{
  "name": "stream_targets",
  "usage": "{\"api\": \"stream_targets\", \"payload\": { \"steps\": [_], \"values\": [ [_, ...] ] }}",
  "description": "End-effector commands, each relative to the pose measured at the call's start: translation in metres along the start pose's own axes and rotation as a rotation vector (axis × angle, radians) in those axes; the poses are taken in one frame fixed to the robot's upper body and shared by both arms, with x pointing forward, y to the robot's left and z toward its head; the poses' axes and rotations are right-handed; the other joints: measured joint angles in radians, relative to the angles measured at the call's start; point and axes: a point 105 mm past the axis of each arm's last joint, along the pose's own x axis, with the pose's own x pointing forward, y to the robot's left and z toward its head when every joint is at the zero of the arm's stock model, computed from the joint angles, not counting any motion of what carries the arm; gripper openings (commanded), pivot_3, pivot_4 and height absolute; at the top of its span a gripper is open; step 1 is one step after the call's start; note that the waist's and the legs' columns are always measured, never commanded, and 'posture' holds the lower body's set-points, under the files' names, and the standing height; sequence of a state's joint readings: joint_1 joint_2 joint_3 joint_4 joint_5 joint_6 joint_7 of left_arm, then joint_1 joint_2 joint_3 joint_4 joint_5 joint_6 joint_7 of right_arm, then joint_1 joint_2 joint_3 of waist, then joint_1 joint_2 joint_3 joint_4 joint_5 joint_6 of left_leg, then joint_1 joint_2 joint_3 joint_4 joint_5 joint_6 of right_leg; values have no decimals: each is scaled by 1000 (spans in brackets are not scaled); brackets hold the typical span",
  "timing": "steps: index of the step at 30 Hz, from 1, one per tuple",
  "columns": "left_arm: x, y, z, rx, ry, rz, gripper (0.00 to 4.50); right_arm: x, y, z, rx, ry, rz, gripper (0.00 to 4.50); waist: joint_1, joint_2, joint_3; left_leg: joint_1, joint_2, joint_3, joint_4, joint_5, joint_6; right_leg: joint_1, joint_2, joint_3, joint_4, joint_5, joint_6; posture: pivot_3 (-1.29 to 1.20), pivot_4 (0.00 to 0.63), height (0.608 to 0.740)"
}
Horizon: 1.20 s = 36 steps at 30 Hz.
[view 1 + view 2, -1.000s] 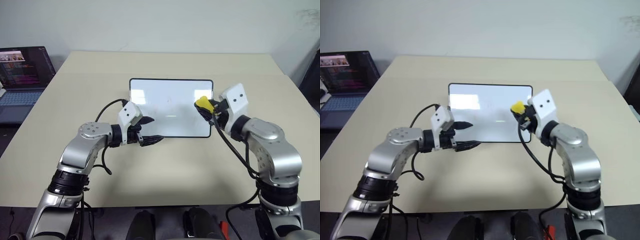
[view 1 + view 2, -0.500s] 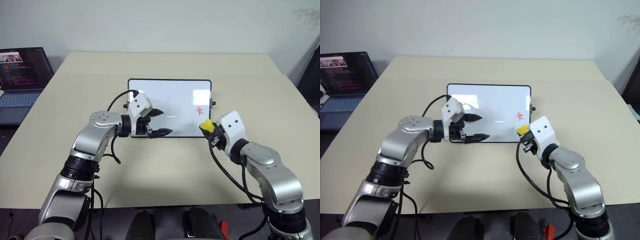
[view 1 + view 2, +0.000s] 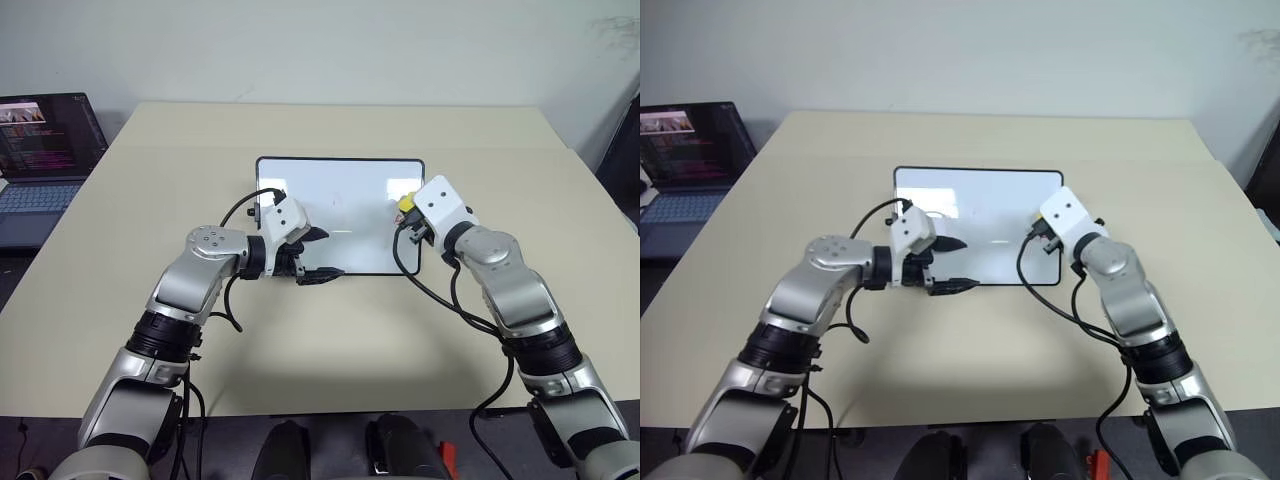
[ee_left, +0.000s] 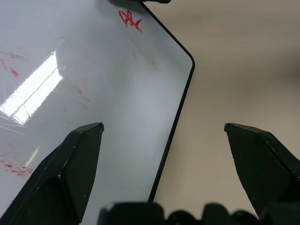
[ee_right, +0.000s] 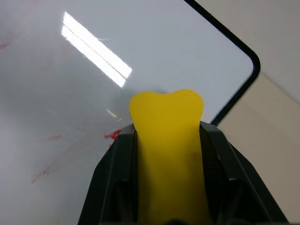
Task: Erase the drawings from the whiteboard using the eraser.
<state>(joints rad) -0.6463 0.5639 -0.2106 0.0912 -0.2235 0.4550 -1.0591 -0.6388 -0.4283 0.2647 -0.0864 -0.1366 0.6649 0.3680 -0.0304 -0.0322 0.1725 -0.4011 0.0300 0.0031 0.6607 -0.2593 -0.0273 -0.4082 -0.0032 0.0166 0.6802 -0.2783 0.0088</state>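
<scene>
The whiteboard (image 3: 340,195) stands tilted at the middle of the table, glossy white in a thin black frame. My right gripper (image 3: 408,212) is over its right part, shut on the yellow eraser (image 5: 166,136), whose end rests against the board. A bit of a red drawing (image 5: 114,135) shows beside the eraser. The left wrist view shows that red scribble (image 4: 130,19) near the board's far corner, with faint red smears around. My left gripper (image 3: 333,254) stands open over the board's near edge, one finger (image 4: 70,173) above the board and the other above the table.
An open laptop (image 3: 45,150) stands on a lower surface at the far left. Beige tabletop (image 3: 330,340) surrounds the board on all sides. A small black knob (image 3: 257,212) sticks out at the board's left short side.
My right gripper, drawn back to the board's near right corner half a second ago, has pushed forward with the eraser onto the red scribble. My left gripper has hardly moved.
</scene>
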Motion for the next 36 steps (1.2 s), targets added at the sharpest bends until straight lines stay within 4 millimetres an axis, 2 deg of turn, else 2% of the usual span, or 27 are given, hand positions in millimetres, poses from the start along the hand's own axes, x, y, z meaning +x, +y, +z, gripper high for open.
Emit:
{"api": "stream_targets", "payload": {
  "steps": [1, 5, 7, 9, 14, 18, 21, 25, 28, 30, 34, 36],
  "values": [
    [-2, 1, 7, 33, -17, 7, 4500, 6, -2, -1, -88, 16, 4, 1354, 0, 0, 0, 0, 0, 0, 0, 0, 0, 0, 0, 0, 0, 0, 0, 0, 150, 740],
    [-2, 0, 7, 32, -20, 9, 4500, 3, 5, -23, -149, 103, 66, 1354, 0, 0, 0, 1, 0, 0, 1, 0, 0, 1, -1, 0, 1, 0, 0, 0, 150, 740],
    [-2, 1, 6, 28, -20, 13, 4500, -4, 15, -40, -170, 160, 135, 1354, 0, -1, -1, 2, 0, 0, 1, 0, 0, 2, -1, 0, 2, 0, 0, 0, 150, 740],
    [-2, 0, 6, 24, -21, 15, 4500, -9, 22, -47, -185, 184, 181, 1354, 1, -1, -1, 3, 0, -1, 2, 0, 0, 3, -1, -1, 2, 0, 0, 0, 150, 740],
    [-2, -1, 6, 21, -23, 15, 4500, -6, 17, -38, -210, 158, 147, 1354, -3, -1, -1, 4, 0, 1, 2, 0, 0, 3, -1, 1, 2, 1, 1, 0, 150, 740],
    [-2, -1, 5, 18, -21, 14, 4500, 3, -11, -14, -221, 79, -10, 1354, -4, -1, -1, 5, 0, 1, 2, 2, 1, 3, 1, 1, 2, 2, 1, 0, 150, 740],
    [-2, -2, 3, 14, -18, 13, 4500, 6, -18, -11, -224, 69, -40, 1354, -1, -1, -1, 5, 0, 1, 3, 2, 2, 3, 1, 1, 2, 3, 0, 0, 150, 740],
    [-3, -3, 2, 11, -15, 12, 4500, 5, -14, -18, -226, 87, -15, 1354, 0, -1, -1, 3, 0, 0, 2, 2, 2, 3, 0, 1, 1, 3, 0, 0, 150, 740],
    [-3, -3, 1, 9, -12, 14, 4500, -2, 5, -33, -226, 147, 107, 1354, 0, -1, -1, 3, 0, 1, 2, 2, 2, 3, 0, 1, 1, 3, 0, 0, 150, 740],
    [-3, -3, 1, 8, -13, 14, 4500, -5, 11, -40, -228, 172, 145, 1354, 1, -1, -1, 3, 0, 0, 2, 2, 2, 3, 0, 0, 1, 3, 0, 0, 150, 740],
    [-3, -3, 1, 8, -14, 15, 4500, -10, 16, -46, -227, 201, 184, 1354, -2, -1, -1, 4, 0, 1, 2, 2, 2, 3, 0, 1, 2, 3, 0, 0, 150, 740],
    [-3, -3, 1, 9, -14, 15, 4500, -8, 13, -43, -232, 189, 162, 1353, -2, -1, -1, 5, 0, 1, 2, 2, 2, 3, 1, 1, 2, 3, 0, 0, 150, 740]
  ]
}}
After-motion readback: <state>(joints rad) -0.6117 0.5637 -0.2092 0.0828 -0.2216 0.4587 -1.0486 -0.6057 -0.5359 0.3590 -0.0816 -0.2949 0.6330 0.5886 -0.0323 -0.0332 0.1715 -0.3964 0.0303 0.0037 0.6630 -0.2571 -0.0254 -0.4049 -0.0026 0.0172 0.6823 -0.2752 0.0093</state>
